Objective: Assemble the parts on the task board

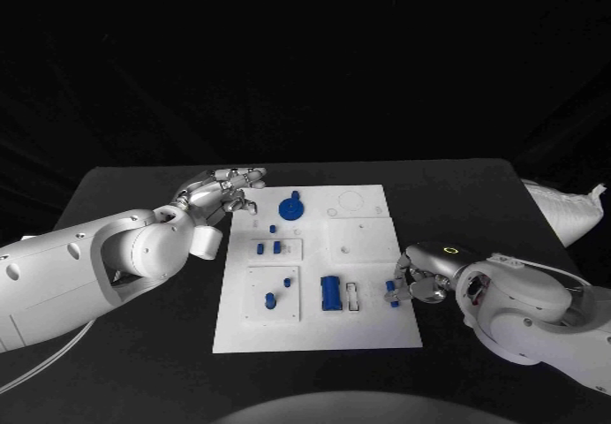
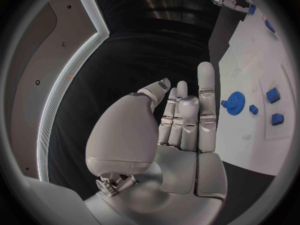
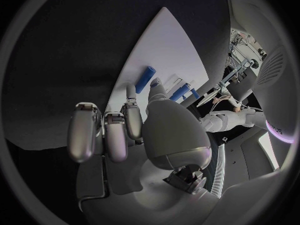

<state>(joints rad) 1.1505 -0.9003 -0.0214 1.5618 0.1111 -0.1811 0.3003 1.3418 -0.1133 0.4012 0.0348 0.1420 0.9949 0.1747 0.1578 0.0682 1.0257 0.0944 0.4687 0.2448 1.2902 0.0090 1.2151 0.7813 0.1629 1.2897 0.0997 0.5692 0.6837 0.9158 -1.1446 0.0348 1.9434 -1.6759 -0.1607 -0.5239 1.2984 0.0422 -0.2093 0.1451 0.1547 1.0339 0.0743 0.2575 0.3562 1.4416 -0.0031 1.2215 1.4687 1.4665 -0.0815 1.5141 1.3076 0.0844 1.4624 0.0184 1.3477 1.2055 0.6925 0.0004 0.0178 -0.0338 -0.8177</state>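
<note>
Head view: white bag (image 1: 564,208) beyond right hand (image 1: 418,281), off task board (image 1: 363,331)

Bare black table (image 1: 471,190) flanks task board (image 1: 363,331); parts (image 1: 331,292) crowd middle.

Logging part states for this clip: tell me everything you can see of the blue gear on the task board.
The blue gear is a round toothed disc of plastic-looking blue, with a small raised stub at its middle. It lies flat near the far left corner of the white task board, apart from the smaller blue pieces nearer the robot. The left robot hand is beside the board's left edge and does not touch it. The left wrist view shows the gear's teeth and hub more clearly.
</note>
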